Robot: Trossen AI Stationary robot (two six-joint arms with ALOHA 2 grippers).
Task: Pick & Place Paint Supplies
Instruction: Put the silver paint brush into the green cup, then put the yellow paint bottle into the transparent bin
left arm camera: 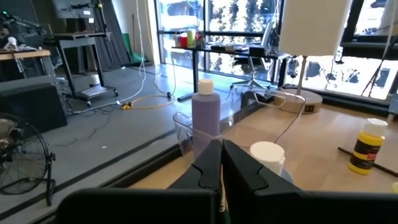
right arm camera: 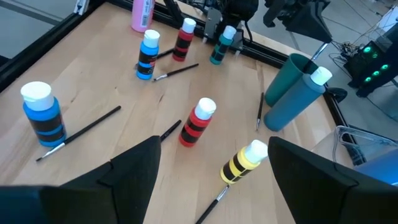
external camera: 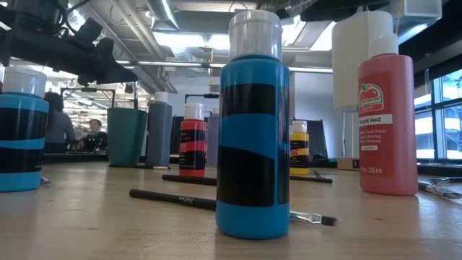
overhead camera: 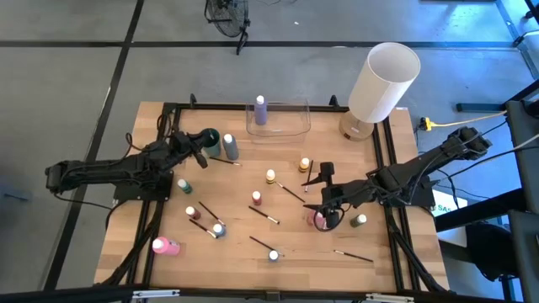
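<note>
Crowding the spread right gripper (overhead camera: pixel 324 192) are upright paint bottles (overhead camera: pixel 256 199) and scattered paintbrushes (overhead camera: pixel 264 215).

right gripper (right arm camera: pixel 211 171) fingers spread wide above wooden table (right arm camera: pixel 93 81); below: yellow-black bottle (right arm camera: pixel 244 162), red-black bottle (right arm camera: pixel 197 122), blue-black bottle (right arm camera: pixel 42 113), paintbrush (right arm camera: pixel 79 132), teal cup (right arm camera: pixel 290 90).

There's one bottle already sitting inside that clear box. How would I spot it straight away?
Start from the big white cylinder at the table's far edge, then move to the clear plastic container beside it. The lilac bottle with a pale cap stands upright in that container. It is the only bottle inside; all the others stand or lie on the bare wood.
</note>
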